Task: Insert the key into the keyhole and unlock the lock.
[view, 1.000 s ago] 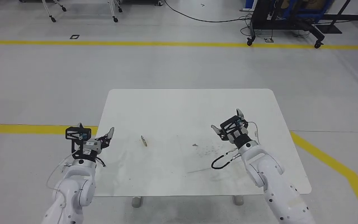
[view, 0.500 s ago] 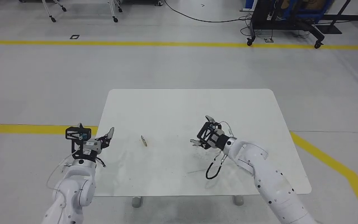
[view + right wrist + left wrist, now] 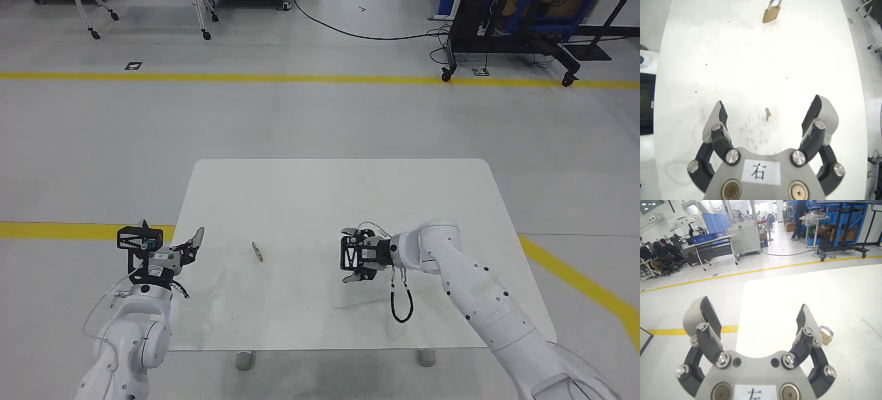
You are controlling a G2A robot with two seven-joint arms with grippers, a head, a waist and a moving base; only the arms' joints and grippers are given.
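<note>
We see the small silver key (image 3: 768, 113) flat on the white table (image 3: 300, 190), under our right claw (image 3: 769, 103), spread wide and empty. At its nine o'clock lies the brass padlock (image 3: 257, 251); further that way our left claw (image 3: 753, 304) hangs open, empty too

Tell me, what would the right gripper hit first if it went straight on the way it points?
Likely the key, lying on the table just ahead of the right gripper; the padlock lies farther along roughly the same line. The gripper's height above the table is unclear.
</note>
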